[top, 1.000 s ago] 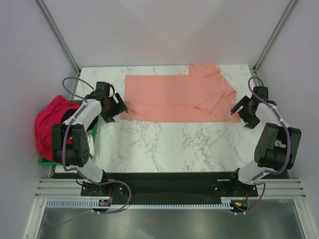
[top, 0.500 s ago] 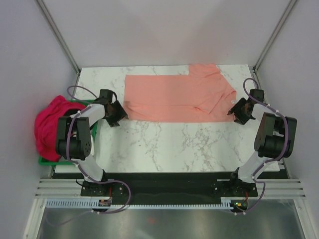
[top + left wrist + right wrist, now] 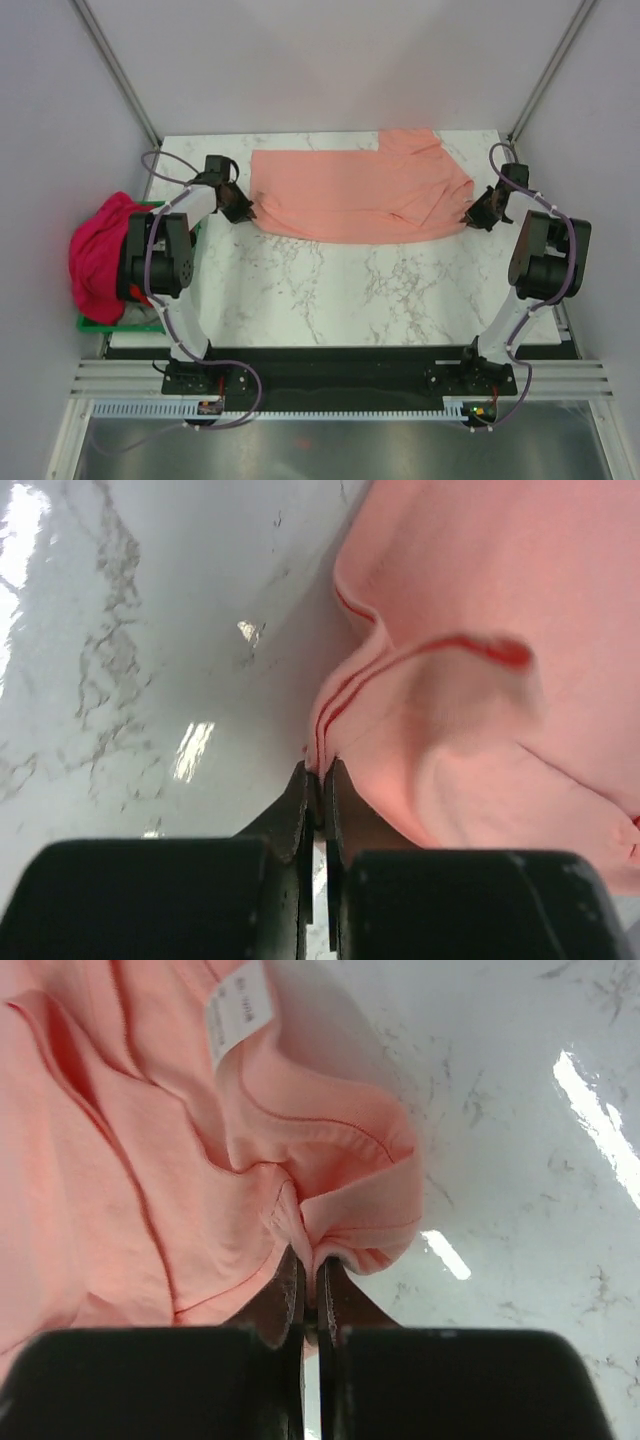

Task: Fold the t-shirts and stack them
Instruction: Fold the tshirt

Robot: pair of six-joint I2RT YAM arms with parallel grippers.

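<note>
Shirt (image 3: 350, 195) lying left-right, upper centre | left end effector (image 3: 320, 772), right end effector (image 3: 308, 1260) pinching shut on its opposite lower corners

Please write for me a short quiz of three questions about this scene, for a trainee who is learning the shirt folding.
1. True or false: the left end effector and the right end effector are each shut on an edge of the salmon-pink t-shirt.
2. Where is the magenta t-shirt? A: spread flat beside the salmon-pink one. B: heaped on the green crate at the left of the top view. C: held by the right end effector.
3. Fill in: the shirt's white label shows in the ___ wrist view.
Key: 1 true; 2 B; 3 right.
</note>
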